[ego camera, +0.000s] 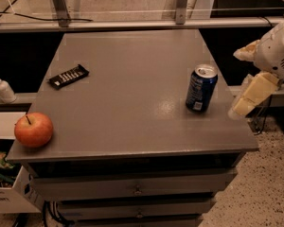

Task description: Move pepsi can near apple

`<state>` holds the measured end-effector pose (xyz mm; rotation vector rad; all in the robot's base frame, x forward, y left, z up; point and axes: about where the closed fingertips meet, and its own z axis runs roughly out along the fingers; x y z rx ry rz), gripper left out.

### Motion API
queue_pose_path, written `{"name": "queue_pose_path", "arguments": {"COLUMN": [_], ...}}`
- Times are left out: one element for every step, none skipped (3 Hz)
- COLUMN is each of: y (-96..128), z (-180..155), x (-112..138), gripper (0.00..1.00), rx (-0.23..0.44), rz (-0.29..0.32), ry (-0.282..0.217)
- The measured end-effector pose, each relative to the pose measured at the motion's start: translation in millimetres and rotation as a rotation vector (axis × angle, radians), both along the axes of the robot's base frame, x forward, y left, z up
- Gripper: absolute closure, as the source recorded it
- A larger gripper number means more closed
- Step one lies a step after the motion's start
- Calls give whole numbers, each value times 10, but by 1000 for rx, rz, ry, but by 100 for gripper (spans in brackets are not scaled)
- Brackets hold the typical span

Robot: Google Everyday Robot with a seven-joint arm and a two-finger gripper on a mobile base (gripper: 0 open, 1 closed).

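The pepsi can (201, 88) is dark blue with a silver top and stands upright on the right side of the grey cabinet top (132, 79). The red-orange apple (33, 129) sits at the front left corner, far from the can. My gripper (235, 84) hangs just off the cabinet's right edge, a short way right of the can and not touching it. Its two pale fingers (252, 94) are spread apart, open and empty.
A flat black snack bar wrapper (68, 76) lies at the left middle of the top. A soap dispenser (2, 87) stands on a shelf to the left. Metal rails run behind the cabinet, and drawers sit below its front edge.
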<state>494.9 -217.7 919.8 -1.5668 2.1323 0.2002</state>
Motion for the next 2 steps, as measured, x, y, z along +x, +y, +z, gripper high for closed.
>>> {"name": "queue_pose_path", "arguments": {"y": [151,281], "z": [-345,-597], "x": [236,409], "gripper": [0,0], "rx": [153,272], "rz": [38,64], "ry": [19,43]}}
